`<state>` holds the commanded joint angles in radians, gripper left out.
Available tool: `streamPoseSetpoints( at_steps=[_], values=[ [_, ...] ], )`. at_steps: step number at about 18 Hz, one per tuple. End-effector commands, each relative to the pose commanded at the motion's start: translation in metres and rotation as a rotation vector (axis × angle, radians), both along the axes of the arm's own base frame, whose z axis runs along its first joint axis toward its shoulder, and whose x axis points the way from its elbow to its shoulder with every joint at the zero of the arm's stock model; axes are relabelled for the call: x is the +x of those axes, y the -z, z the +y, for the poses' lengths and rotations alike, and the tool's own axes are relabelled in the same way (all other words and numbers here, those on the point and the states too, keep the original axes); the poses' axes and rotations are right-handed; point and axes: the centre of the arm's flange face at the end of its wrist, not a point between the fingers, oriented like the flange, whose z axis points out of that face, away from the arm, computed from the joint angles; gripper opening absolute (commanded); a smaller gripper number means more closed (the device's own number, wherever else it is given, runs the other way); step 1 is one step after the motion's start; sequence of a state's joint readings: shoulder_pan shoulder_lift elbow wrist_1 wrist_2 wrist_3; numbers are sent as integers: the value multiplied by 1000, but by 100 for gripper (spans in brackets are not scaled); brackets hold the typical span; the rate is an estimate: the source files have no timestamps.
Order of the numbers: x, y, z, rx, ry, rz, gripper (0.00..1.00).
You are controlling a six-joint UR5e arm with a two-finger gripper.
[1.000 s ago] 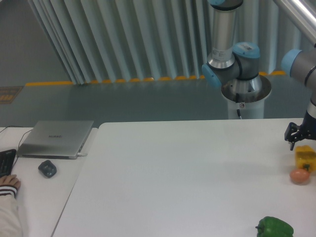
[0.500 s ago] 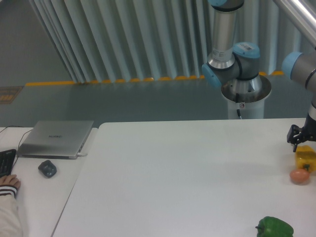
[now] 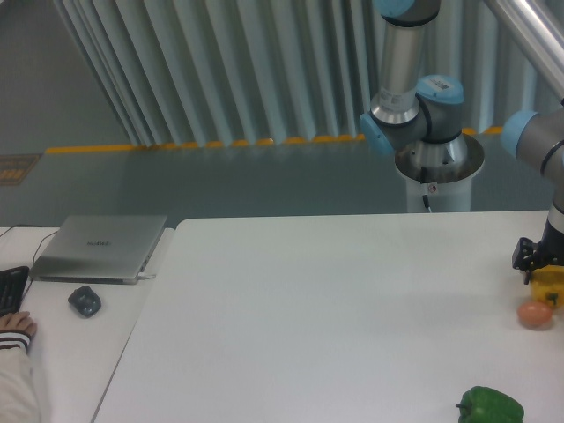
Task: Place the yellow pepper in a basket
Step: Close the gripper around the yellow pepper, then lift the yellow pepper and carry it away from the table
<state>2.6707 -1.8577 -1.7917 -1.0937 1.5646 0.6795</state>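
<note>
The yellow pepper (image 3: pixel 547 290) sits on the white table at the far right edge, partly cut off by the frame. My gripper (image 3: pixel 539 264) hangs right over it and reaches down onto its top. One dark finger (image 3: pixel 521 259) stands just left of the pepper, apart from it; the other finger is hidden at the frame edge. The jaws look open around the pepper. No basket is in view.
An orange-brown ball (image 3: pixel 534 315) lies touching the pepper's front left. A green bell pepper (image 3: pixel 490 406) lies at the front right. A laptop (image 3: pixel 100 247), a mouse (image 3: pixel 85 301), a keyboard corner and a person's hand (image 3: pixel 16 327) are at the left.
My gripper has moved right and down, from just left of and above the yellow pepper to directly over its top. The pepper has shifted slightly right; the ball has not moved.
</note>
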Motion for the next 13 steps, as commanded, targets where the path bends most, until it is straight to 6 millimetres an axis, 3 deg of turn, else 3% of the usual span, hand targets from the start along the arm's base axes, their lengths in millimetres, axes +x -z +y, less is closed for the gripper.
streamPoseSetpoints(
  at_steps=[1, 3, 6, 8, 13],
  values=[
    [0, -1, 0, 2, 5, 1, 51],
    [-1, -4, 0, 4, 11, 7, 33],
    [-1, -9, 0, 8, 37, 13, 25],
    [-3, -18, -3, 11, 54, 24, 25],
    [-4, -74, -24, 9, 96, -5, 25]
  ],
)
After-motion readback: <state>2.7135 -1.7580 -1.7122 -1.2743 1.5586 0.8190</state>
